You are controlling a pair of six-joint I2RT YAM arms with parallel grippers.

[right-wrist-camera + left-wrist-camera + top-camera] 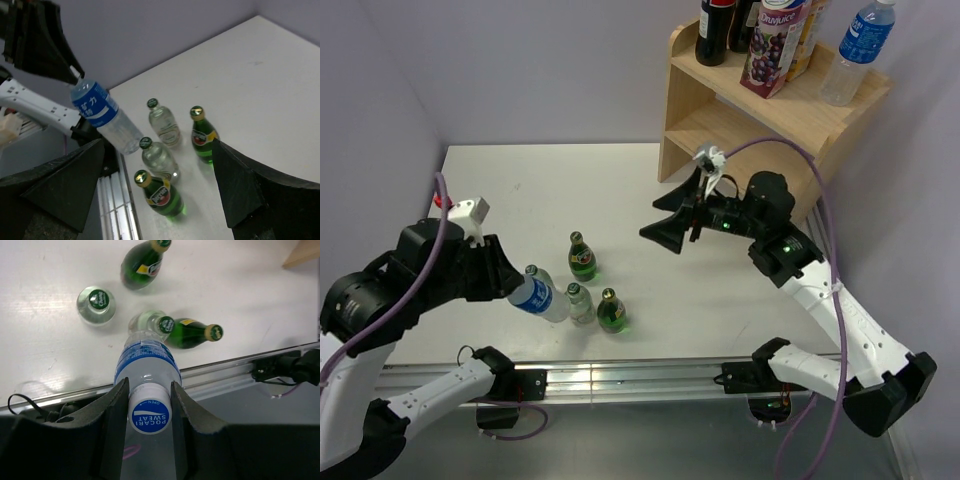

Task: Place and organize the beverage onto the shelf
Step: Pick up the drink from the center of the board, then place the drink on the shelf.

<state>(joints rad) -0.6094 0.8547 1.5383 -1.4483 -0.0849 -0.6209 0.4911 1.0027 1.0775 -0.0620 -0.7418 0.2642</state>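
Your left gripper pinches water bottle at neck under cap, bottle tilted over table, likely ready for carry to shelf at far right. Your right gripper gapes wide, empty, aimed at green bottles standing near front edge.

— Anything legible on your feeds?
— On my left wrist view the blue cap of the water bottle reads "POCARI SWEAT" and "OPEN". Overhead I make out "Juice" on the purple carton.
— The green bottles?
— Their labels are too small for me to read.
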